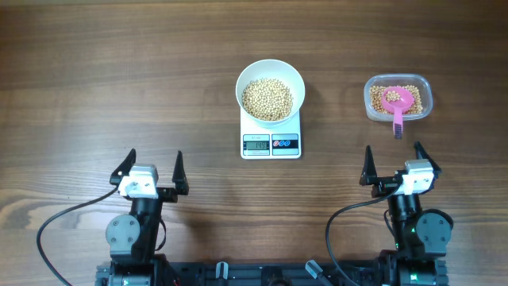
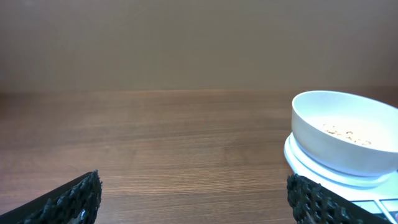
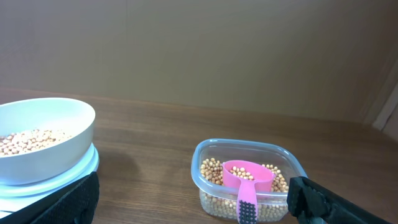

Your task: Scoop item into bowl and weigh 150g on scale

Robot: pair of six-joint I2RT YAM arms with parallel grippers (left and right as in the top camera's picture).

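Wooden table (image 1: 95,79): the pink scoop (image 1: 394,102) lies in the clear tub (image 1: 425,89) straight ahead of the right gripper (image 1: 393,151), handle pointing back toward it. That gripper gapes wide and empty; so does the left gripper (image 1: 155,155), well apart.

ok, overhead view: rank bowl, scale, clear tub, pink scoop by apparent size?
1-2. bowl and scale: near-equal width, and the bowl hides part of the scale, so unranked.
3. clear tub.
4. pink scoop.

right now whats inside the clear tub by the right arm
The clear tub holds tan beans and a pink scoop. The scoop's cup carries a few beans, and its handle lies over the near rim. Whatever lies beneath the scoop is covered.
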